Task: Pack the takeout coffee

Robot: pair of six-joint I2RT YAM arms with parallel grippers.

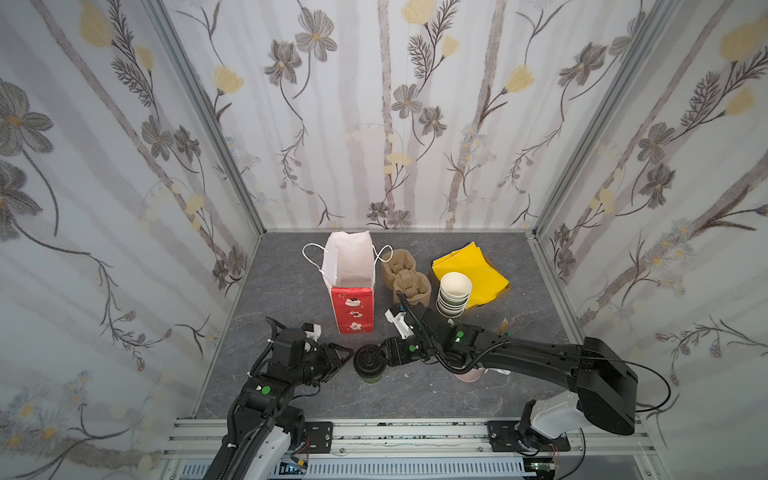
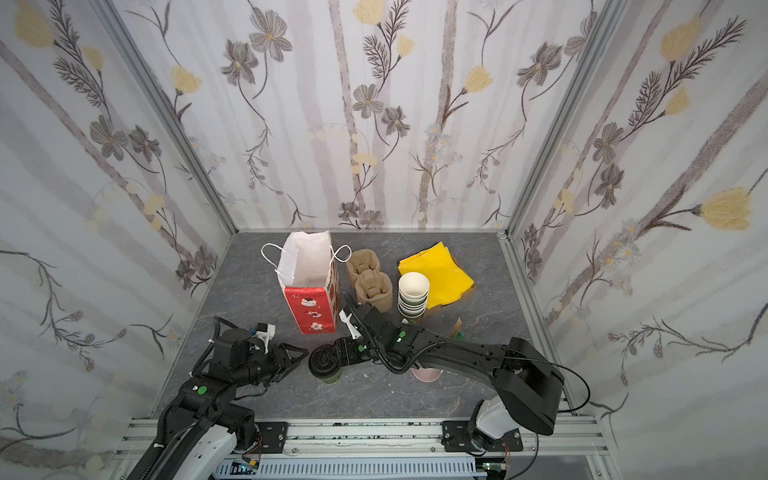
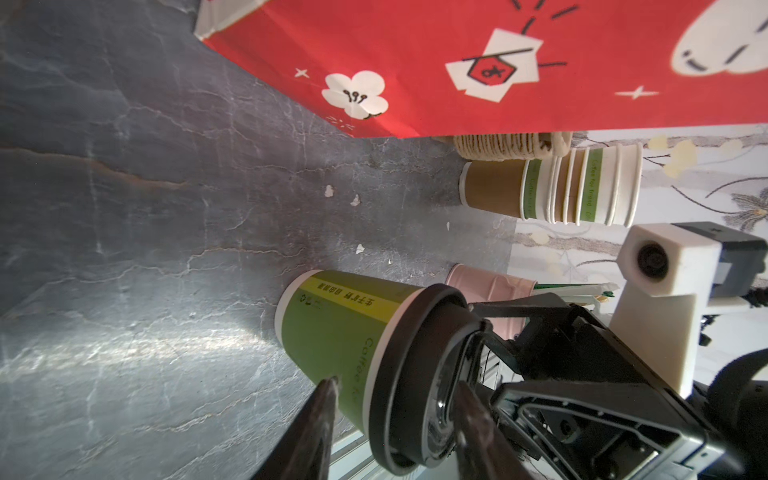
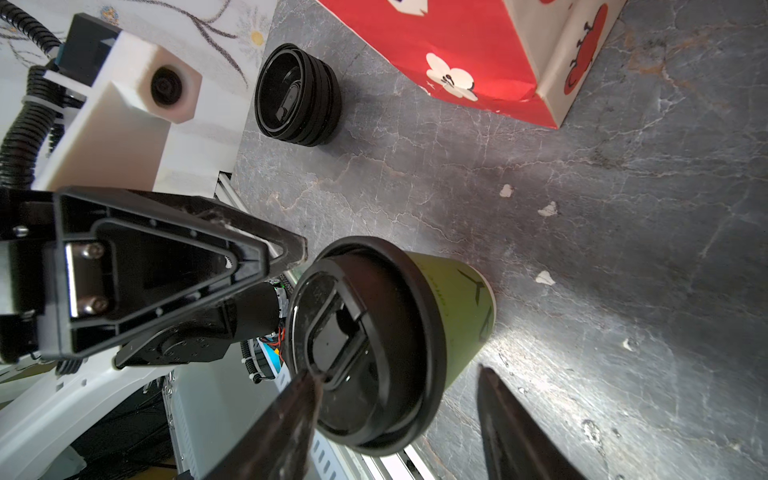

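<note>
I see the coffee (image 1: 368, 363) standing upright on the table (image 1: 415, 395), lid on, near the front edge and about midway along it; the bag (image 1: 353, 309) stands just behind it toward the back edge, mouth open. The coffee sits between the two grippers; in both top views the left gripper (image 1: 348, 354) meets its lid from the left and the right gripper (image 1: 381, 356) from the right.

From the left wrist, the left gripper (image 3: 399, 386) has its jaws apart across the lid's rim; one finger (image 3: 322, 407) has its tip at the green wall, the other lies across the lid top; I cannot tell whether either presses.

From the right wrist, the right gripper (image 4: 399, 380) is released too; one finger (image 4: 295, 415) lies over the lid top, the other stands beside the cup wall with bare table showing between; the left gripper's tip touches the lid rim there.
</note>
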